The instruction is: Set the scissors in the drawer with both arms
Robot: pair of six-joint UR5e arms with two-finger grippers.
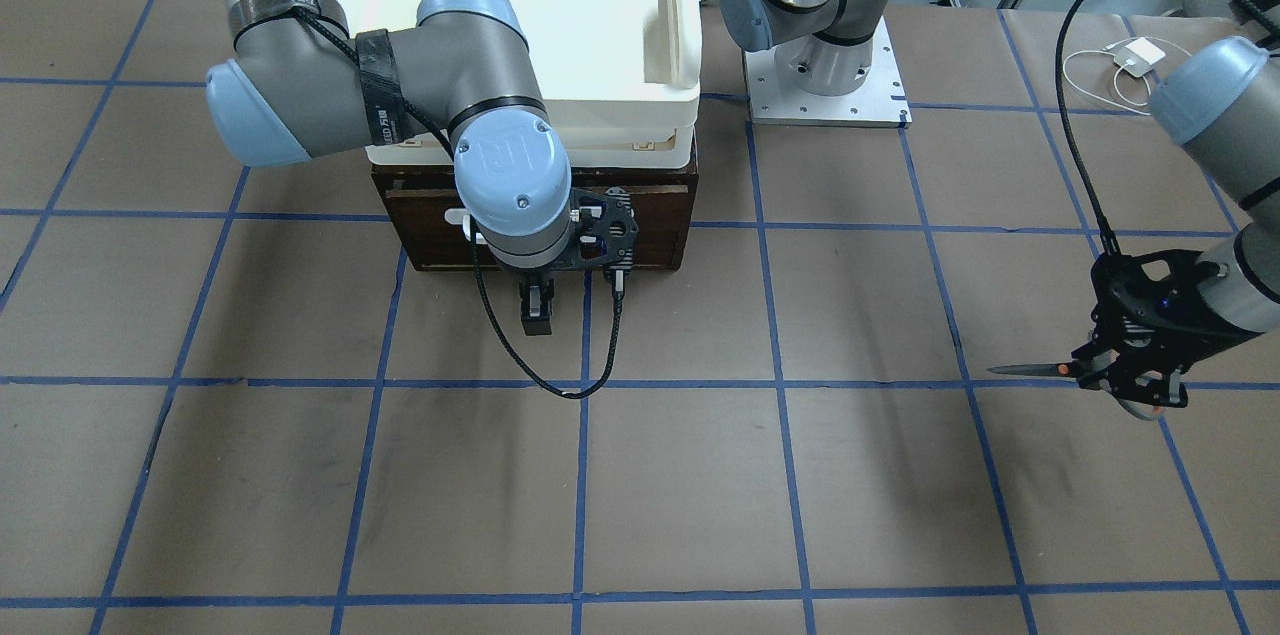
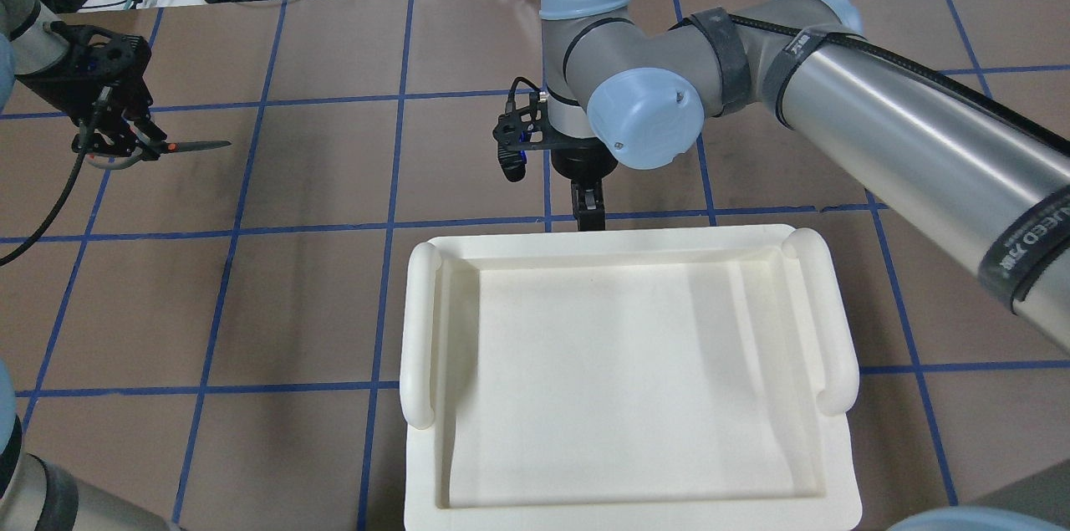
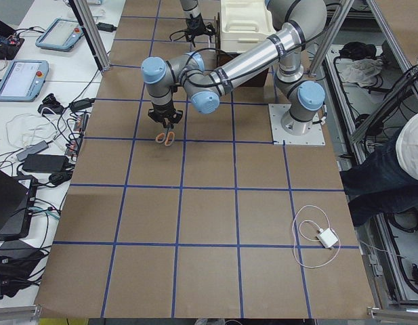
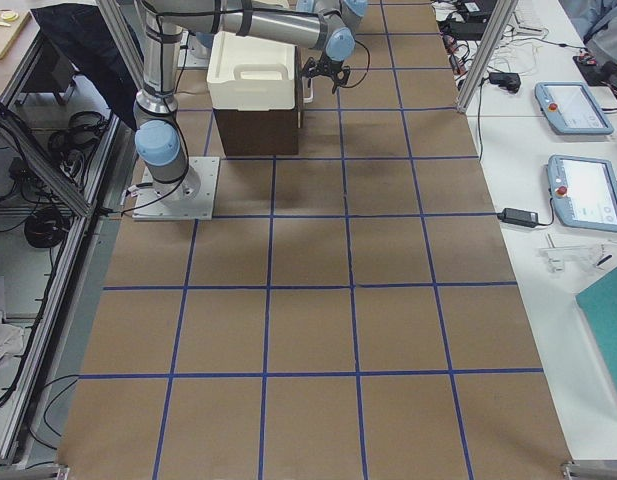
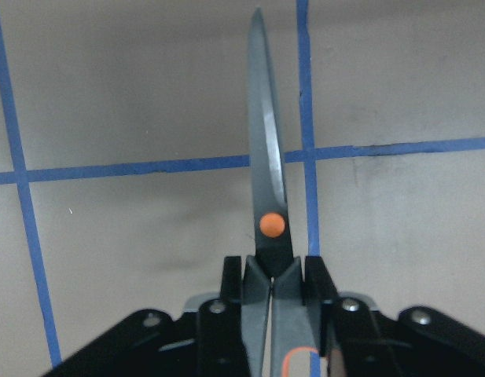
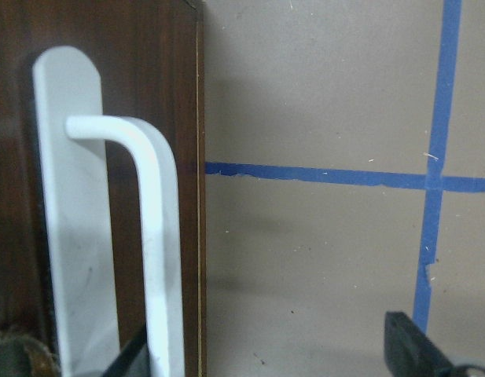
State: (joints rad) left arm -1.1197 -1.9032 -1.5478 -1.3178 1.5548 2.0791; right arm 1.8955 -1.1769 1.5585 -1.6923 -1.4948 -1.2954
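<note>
Overhead exterior: left end effector (image 2: 132,148) grips scissors (image 2: 196,146); right end effector (image 2: 589,211), wide, beside drawer (image 1: 650,225) handle (image 6: 159,236). Drawer-opening step, likely; next needs grasp, pull.

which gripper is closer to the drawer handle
Right. The right gripper hangs open just in front of the white handle on the drawer; the left gripper is far across the table, shut on the scissors.
</note>
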